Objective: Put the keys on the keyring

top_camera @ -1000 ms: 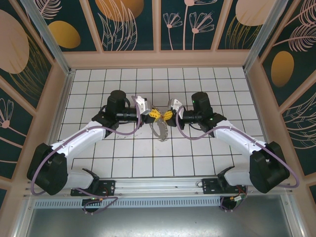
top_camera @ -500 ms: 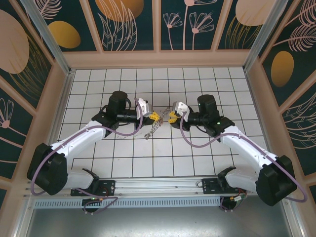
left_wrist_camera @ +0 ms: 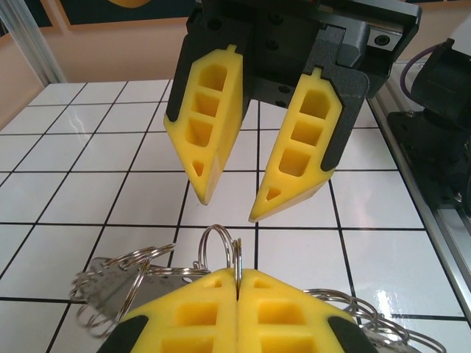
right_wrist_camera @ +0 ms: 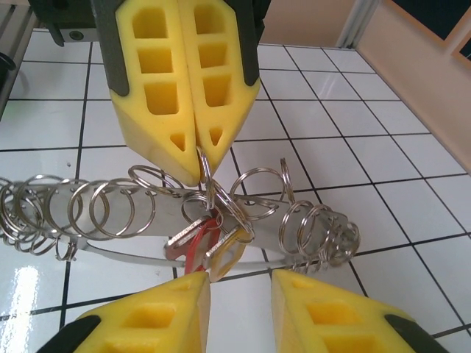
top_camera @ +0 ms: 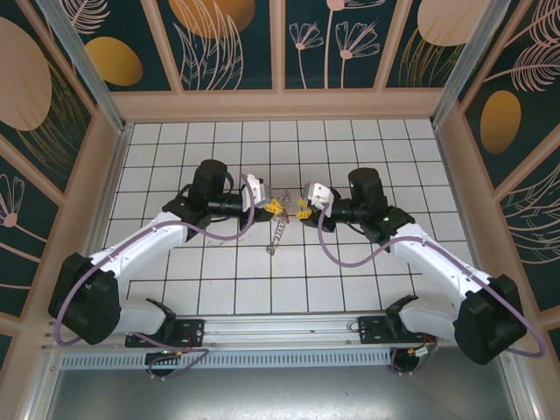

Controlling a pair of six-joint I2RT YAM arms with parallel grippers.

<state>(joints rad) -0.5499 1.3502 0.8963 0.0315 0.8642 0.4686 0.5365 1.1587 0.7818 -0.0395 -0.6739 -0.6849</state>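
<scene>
My left gripper is shut on one small metal ring of the keyring, a grey band fringed with many rings. The hoop hangs down from it toward the tiles. In the right wrist view, the two keys hang among the small rings just under the left gripper. One key has a red tag and the other a yellowish tag. My right gripper is open, a short way right of the keyring, holding nothing. It faces the left wrist camera as the right gripper.
White tiled floor with black grid lines, walled by beige-framed dark teal panels at the back and sides. A metal rail runs along the near edge by the arm bases.
The right gripper let go and drew back to the right, jaws now apart. The keyring swung down and now hangs from the left gripper alone.
</scene>
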